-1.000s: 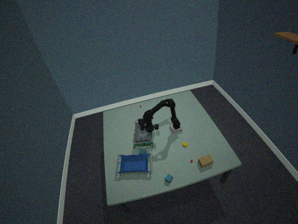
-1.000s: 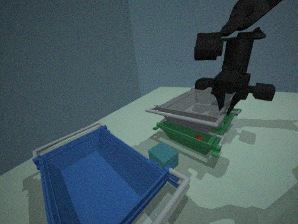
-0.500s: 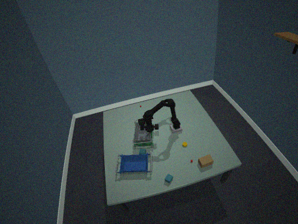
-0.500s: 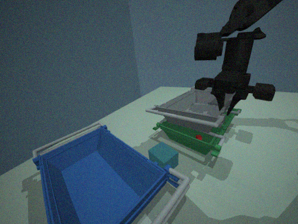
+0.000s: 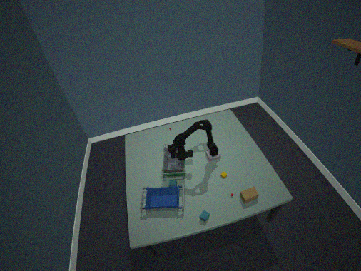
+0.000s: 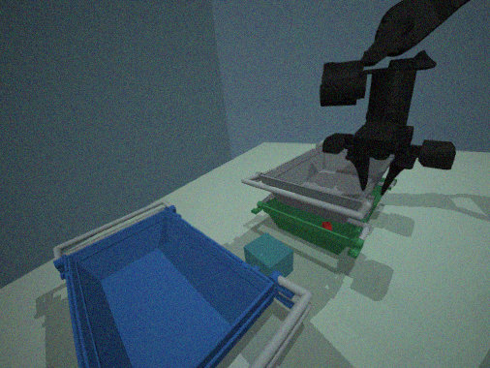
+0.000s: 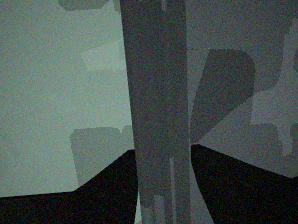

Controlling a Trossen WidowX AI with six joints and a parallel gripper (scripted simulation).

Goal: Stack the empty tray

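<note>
The green loaded tray [image 5: 175, 175] [image 6: 310, 231] stands on the table with a red block [image 6: 327, 226] showing inside. A wire bar end [image 6: 366, 230] shows at its near corner, under the grey tray; its other bar is hidden. The empty grey tray [image 5: 173, 167] [image 6: 300, 188] sits above the green tray and looks about level. Its own near bar [image 6: 310, 199] sticks out. My gripper [image 6: 374, 192] [image 7: 163, 155] is slightly open, fingertips on either side of the grey tray's long wall [image 7: 155, 100]. Whether they still touch it is hard to tell.
A blue tray [image 5: 162, 197] [image 6: 165, 286] with bars swung out stands nearest the exterior camera. A teal block [image 5: 173, 183] [image 6: 268, 254] lies between it and the green tray. Another teal block [image 5: 204, 215], a wooden block [image 5: 249, 195] and a yellow piece [image 5: 223, 175] lie farther off.
</note>
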